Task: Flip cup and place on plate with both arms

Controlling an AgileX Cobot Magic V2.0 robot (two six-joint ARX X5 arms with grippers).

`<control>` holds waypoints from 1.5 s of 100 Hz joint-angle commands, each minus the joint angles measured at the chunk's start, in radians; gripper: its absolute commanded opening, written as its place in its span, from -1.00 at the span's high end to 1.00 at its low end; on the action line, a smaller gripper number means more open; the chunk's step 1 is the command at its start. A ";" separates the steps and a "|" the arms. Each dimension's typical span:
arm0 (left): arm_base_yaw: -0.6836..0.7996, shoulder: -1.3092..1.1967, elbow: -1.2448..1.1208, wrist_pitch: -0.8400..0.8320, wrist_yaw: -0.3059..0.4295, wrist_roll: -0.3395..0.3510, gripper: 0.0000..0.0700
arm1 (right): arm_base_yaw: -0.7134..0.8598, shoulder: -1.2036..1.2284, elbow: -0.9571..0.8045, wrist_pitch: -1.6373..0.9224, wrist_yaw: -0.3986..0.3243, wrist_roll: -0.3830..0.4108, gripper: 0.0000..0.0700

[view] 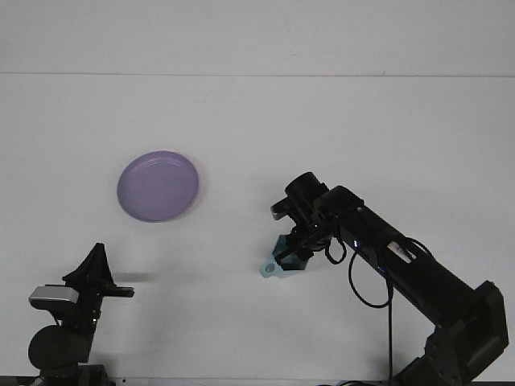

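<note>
Low over the middle of the table, the right arm (402, 265) reaches in from the bottom right corner, stretched long and slanting up and leftward, with black cables looping off its forearm. Its wrist bends downward so that the right gripper (291, 256) points at the tabletop, and its jaws are clamped on the teal cup (282, 263). The cup sits at the very tip of the gripper, down at or just above the surface; whether it actually touches the table cannot be told from this view. A small handle or tab of the cup pokes out to the lower left, beyond the black fingers.

The left arm (60, 338) is folded low in the bottom left corner, well apart from everything else. Its left gripper (96, 269) points level, toward the back of the table, a dark wedge shape with a thin black part jutting to the right; whether its jaws are apart or together cannot be told.

The purple plate (158, 185) lies flat on the table, up and to the left of the cup and well apart from it, between the two arms but nearer the left one. It holds nothing.

The table (257, 121) is plain white and matte, with soft shadows under the plate and beside the left gripper. A faint horizontal line near the top marks where the surface meets a white wall (257, 36) behind it.
</note>
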 commanded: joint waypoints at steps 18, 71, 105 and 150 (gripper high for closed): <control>-0.002 0.000 0.012 0.009 0.000 -0.002 0.97 | 0.007 0.057 0.069 -0.021 0.005 -0.009 0.56; -0.002 0.000 0.043 0.011 0.013 -0.057 0.97 | -0.064 -0.161 0.271 -0.058 0.005 -0.067 0.71; -0.002 0.088 0.206 -0.073 0.186 -0.115 0.97 | -0.239 -0.709 -0.188 0.388 0.066 -0.062 1.00; -0.056 0.537 0.570 -0.083 0.435 -0.135 0.97 | -0.342 -1.374 -0.837 0.719 0.064 -0.089 1.00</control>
